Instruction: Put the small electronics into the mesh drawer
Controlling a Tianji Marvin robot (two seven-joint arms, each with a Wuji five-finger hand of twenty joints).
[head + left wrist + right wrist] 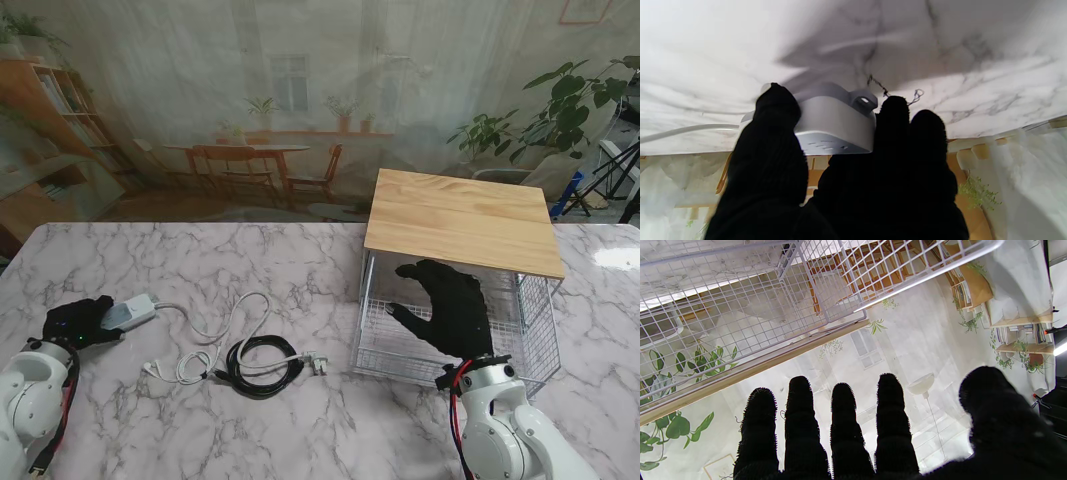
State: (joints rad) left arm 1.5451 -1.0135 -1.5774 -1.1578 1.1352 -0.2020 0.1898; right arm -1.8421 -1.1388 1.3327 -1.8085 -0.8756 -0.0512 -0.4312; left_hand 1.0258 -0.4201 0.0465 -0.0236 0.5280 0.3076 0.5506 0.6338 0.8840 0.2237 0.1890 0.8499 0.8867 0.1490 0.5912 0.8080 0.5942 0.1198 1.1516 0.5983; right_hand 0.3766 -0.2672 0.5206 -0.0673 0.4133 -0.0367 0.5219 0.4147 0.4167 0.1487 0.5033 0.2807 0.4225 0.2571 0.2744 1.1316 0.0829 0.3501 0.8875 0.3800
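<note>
My left hand at the table's left edge is shut on a grey-white power strip; in the left wrist view the power strip sits between thumb and fingers. Its white cable runs right toward a coiled black cable with a small white plug. The mesh drawer is pulled out under a wooden top. My right hand hovers open above the drawer, fingers spread; the right wrist view shows the mesh drawer beyond my fingertips.
White earphones lie beside the white cable. The marble table runs wide between my arms. A printed backdrop stands along the far edge.
</note>
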